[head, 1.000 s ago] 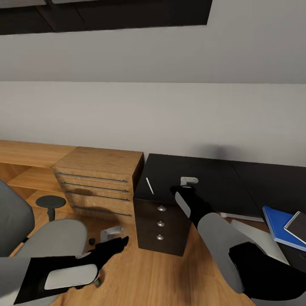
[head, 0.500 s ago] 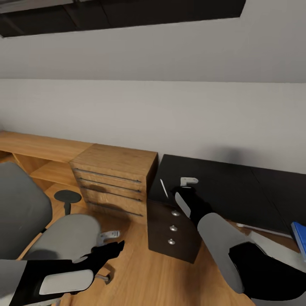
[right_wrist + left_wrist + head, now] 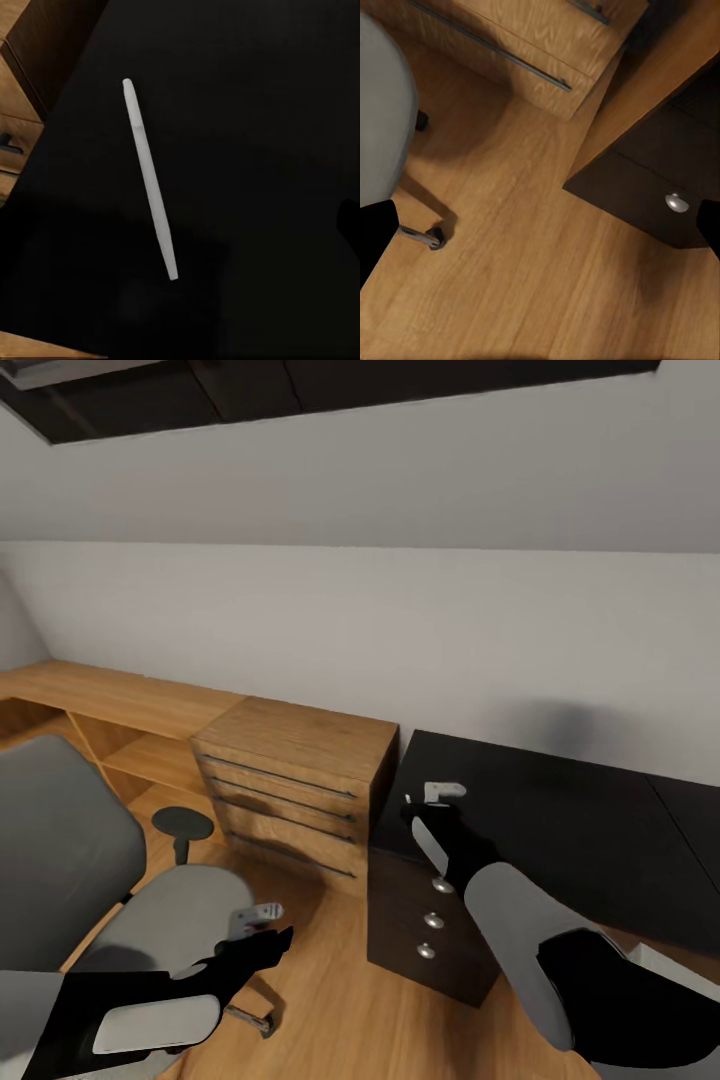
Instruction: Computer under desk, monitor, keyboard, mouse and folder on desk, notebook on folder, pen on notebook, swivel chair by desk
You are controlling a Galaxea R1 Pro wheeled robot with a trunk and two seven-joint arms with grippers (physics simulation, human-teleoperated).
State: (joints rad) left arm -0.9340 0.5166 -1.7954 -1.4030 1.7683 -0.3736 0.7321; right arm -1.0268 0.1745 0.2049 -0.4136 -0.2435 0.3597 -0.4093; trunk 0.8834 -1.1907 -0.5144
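Since a second ago the head camera has swung leftward, so the blue folder and notebook have slid out of its frame and more of the swivel chair (image 3: pixel 90 880) has come in, while the right arm still reaches over the same corner of the desk (image 3: pixel 560 810). Directly beneath the right gripper (image 3: pixel 425 805) lies the pen (image 3: pixel 150 180), a thin whitish stick tapering toward one end, flat on the matte black desk top and slanted across the line of the jaws, touching neither finger. How wide those jaws stand I cannot tell. From the head camera only a sliver of the pen shows at the gripper's tip, near the desk's end edge above the black drawer unit (image 3: pixel 430 920) with its round knobs. Just past that edge stands a light wood cabinet (image 3: pixel 290 790) with long metal handles, right beside the drawer unit. The left gripper (image 3: pixel 262 940) hangs low beside the chair's grey seat, its jaws spread wide and empty, with bare wood floor (image 3: pixel 525 270) between them; ahead of them sit the drawer unit's lowest knob (image 3: pixel 678 201) and a chrome chair spoke with its castor (image 3: pixel 427 236).
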